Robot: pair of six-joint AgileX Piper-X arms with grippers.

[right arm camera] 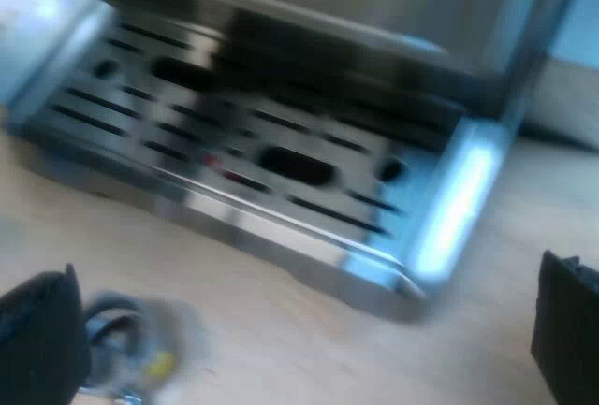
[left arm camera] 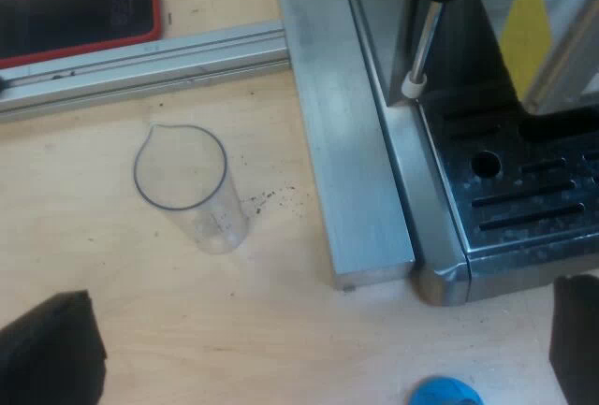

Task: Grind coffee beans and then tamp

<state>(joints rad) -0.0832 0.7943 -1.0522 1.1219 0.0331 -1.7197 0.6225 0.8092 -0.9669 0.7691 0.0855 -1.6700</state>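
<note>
1. Left wrist view: the left gripper (left arm camera: 314, 358) hangs over the wooden table (left arm camera: 112, 274) with its two black fingers (left arm camera: 47, 354) spread wide and nothing between them.
2. The measuring glass (left arm camera: 187, 185) stands upright on the table, apart from both fingers; its pouring lip points towards an aluminium rail (left arm camera: 140, 64); dark coffee specks (left arm camera: 267, 201) lie on the wood just beside it.
3. A square metal bar (left arm camera: 351, 162) lies between the glass and the espresso machine (left arm camera: 440, 265); the machine's slotted drip tray (left arm camera: 524, 190) is in sight, with the steam wand (left arm camera: 421, 50) hanging over its edge.
4. A phone (left arm camera: 75, 12) in a red case lies beyond the rail; a blue object (left arm camera: 445, 392) shows by its rim alone near the gripper, and I cannot tell what it is.
5. Right wrist view: the right gripper (right arm camera: 299, 339) is low over the table, facing the machine's front and the drip tray (right arm camera: 281, 166); its fingers (right arm camera: 37, 339) stand wide apart and grasp nothing.
6. A small shiny object (right arm camera: 131, 339) sits on the table close to one finger; I cannot tell whether they touch or what it is.
</note>
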